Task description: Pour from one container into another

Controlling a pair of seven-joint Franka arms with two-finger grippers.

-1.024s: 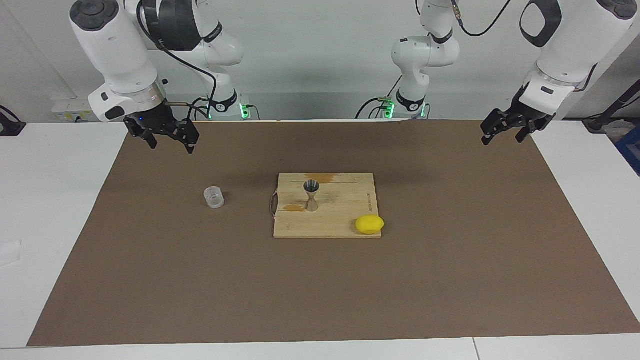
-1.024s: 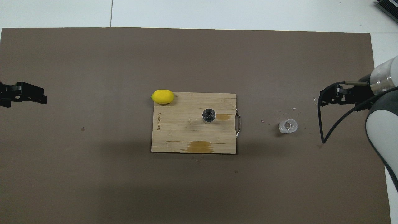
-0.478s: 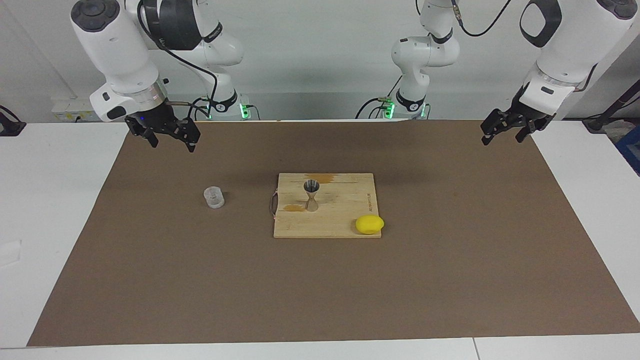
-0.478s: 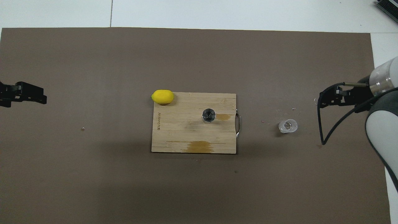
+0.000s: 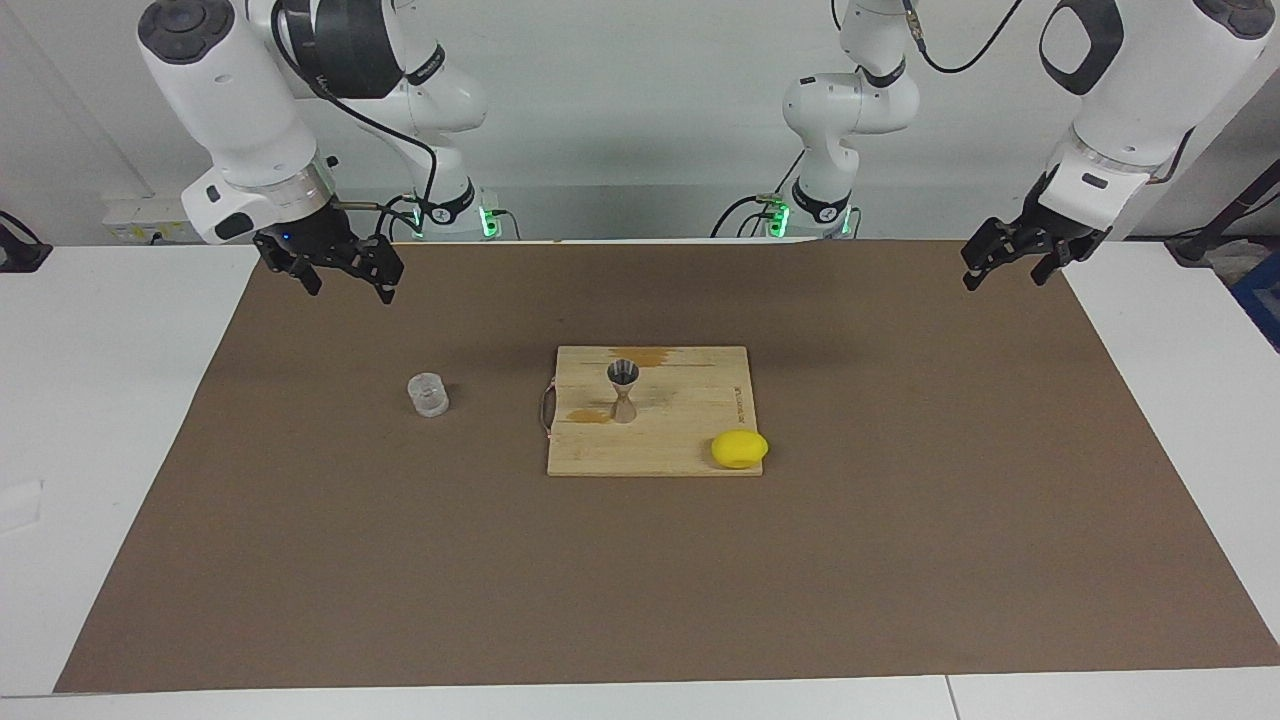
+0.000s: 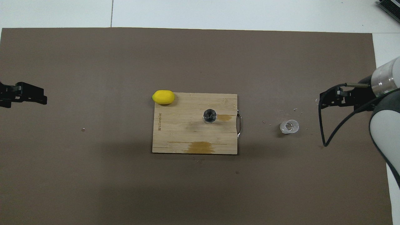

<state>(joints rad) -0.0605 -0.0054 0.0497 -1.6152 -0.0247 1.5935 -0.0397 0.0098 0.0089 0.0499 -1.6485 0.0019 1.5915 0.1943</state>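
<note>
The clear cup [image 5: 428, 394] [image 6: 289, 126] stands upright on the brown mat toward the right arm's end of the table. The metal jigger [image 5: 623, 390] [image 6: 209, 115] stands upright on the wooden board [image 5: 680, 440] [image 6: 181, 134] in the middle. My right gripper [image 5: 345, 280] [image 6: 322, 101] hangs open and empty over bare mat, apart from the cup. My left gripper [image 5: 1005, 272] hangs open and empty over the mat's edge at the left arm's end, where that arm waits.
A yellow lemon [image 5: 739, 448] [image 6: 163, 97] rests at the board's corner farthest from the robots, toward the left arm's end. The board has a wire handle [image 6: 240, 125] on its cup side and darker stains. White table surrounds the mat.
My right gripper has edged slightly toward the table's middle. The left arm, cup, jigger and lemon have not moved.
</note>
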